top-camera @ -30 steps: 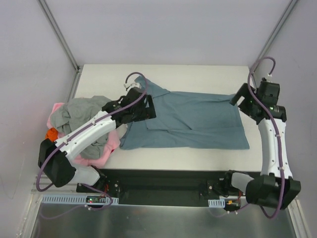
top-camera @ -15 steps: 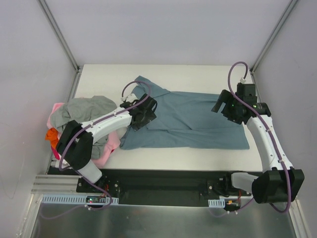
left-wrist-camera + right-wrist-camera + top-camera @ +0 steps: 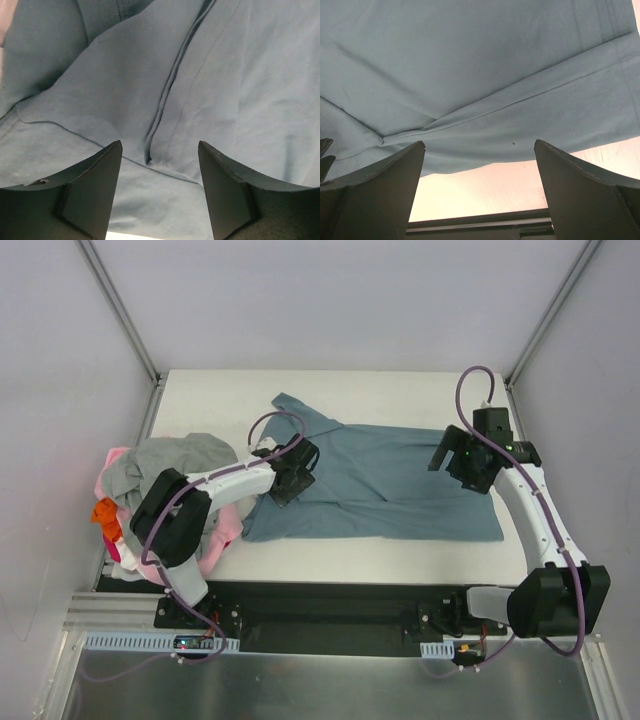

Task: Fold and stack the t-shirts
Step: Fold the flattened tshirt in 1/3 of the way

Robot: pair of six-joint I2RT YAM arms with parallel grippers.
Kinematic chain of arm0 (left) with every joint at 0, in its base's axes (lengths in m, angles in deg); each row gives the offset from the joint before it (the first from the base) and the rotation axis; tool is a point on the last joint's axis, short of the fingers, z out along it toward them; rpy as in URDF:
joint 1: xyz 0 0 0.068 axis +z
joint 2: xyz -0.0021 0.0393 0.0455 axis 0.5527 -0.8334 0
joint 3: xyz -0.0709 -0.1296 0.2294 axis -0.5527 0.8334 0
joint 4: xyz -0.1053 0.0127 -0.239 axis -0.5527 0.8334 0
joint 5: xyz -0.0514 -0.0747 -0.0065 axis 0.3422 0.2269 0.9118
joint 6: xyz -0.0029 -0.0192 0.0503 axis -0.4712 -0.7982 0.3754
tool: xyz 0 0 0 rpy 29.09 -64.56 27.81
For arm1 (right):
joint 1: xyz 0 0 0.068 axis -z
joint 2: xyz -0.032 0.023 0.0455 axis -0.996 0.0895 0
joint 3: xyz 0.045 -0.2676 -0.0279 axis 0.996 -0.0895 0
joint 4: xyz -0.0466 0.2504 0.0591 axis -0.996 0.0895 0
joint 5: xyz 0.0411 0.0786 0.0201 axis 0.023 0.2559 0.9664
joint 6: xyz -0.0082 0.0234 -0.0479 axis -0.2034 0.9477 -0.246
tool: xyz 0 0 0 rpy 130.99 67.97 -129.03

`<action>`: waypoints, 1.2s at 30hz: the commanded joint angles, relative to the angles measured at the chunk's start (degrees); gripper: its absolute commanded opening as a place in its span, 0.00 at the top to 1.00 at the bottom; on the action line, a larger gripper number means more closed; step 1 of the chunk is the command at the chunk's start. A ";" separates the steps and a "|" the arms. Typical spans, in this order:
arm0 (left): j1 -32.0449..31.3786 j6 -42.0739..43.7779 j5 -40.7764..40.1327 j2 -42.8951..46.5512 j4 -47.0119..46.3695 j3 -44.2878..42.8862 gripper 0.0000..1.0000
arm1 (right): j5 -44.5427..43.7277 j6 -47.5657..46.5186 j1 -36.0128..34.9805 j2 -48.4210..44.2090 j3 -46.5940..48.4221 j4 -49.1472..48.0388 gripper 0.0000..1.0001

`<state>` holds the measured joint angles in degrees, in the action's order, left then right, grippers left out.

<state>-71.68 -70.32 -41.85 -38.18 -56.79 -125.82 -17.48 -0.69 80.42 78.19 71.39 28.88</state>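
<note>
Jaws of left gripper (image 3: 160, 144) spread astride crease in slate-blue shirt (image 3: 400, 490); jaws of right gripper (image 3: 479, 142) spread wide over its hem. Shirt lay mid-table (image 3: 220, 390), judged partly folded. Grey shirt (image 3: 170, 462), pink shirt (image 3: 110, 472), orange shirt (image 3: 104, 512) heaped at left; no stack begun.

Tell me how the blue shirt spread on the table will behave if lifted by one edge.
Probably floppy: the blue shirt lies flat with soft creases, so a lifted edge would likely drape and sag. Likely light for its spread, since it looks like thin cloth. Pushed, it would probably bunch up rather than slide whole across the table.
</note>
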 commanded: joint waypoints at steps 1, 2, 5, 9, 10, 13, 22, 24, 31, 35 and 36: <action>0.69 -1.26 0.92 -1.61 -0.49 -0.98 0.50 | -1.51 -0.23 -0.12 0.20 3.43 1.45 0.04; 0.78 -1.17 1.27 -2.22 -0.49 -1.42 0.53 | -1.51 -0.32 -0.12 0.37 3.43 1.36 0.04; 0.78 -0.55 1.89 -3.01 -0.49 -2.65 0.73 | -1.77 -0.50 -0.12 0.54 3.52 1.54 0.04; 0.78 -0.03 1.37 -2.58 -0.49 -3.01 0.98 | -2.39 -0.85 -0.12 0.72 3.69 1.71 0.04; 0.78 0.32 1.11 -2.31 -0.41 -3.70 1.00 | -2.48 -0.85 -0.12 0.72 3.61 1.63 0.04; 0.69 3.31 -0.04 -2.84 -0.41 -7.64 1.00 | -2.13 -0.85 -0.12 0.90 3.52 1.45 0.04; 0.69 6.83 2.41 -12.85 -0.49 -20.74 1.00 | -2.21 -1.11 -0.03 2.22 3.79 1.89 0.04; 0.69 8.93 3.03 -16.10 -0.76 -24.77 0.90 | -2.65 -1.37 -0.03 2.57 3.70 1.63 0.04; 1.30 23.51 1.80 -21.47 -1.28 -37.36 0.49 | -1.60 -1.82 -0.04 3.62 3.43 1.80 0.04; 1.65 31.86 3.04 -16.39 -1.37 -38.26 0.01 | 2.08 -1.90 -0.30 2.48 3.52 1.71 0.04; 1.57 32.92 4.34 -14.46 -1.37 -35.29 0.01 | 3.23 -2.95 -0.30 1.96 3.61 1.80 0.04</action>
<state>-70.92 -47.11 -39.06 -59.95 -58.38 -162.01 -18.25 -1.80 80.42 81.98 72.59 29.49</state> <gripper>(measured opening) 0.916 0.965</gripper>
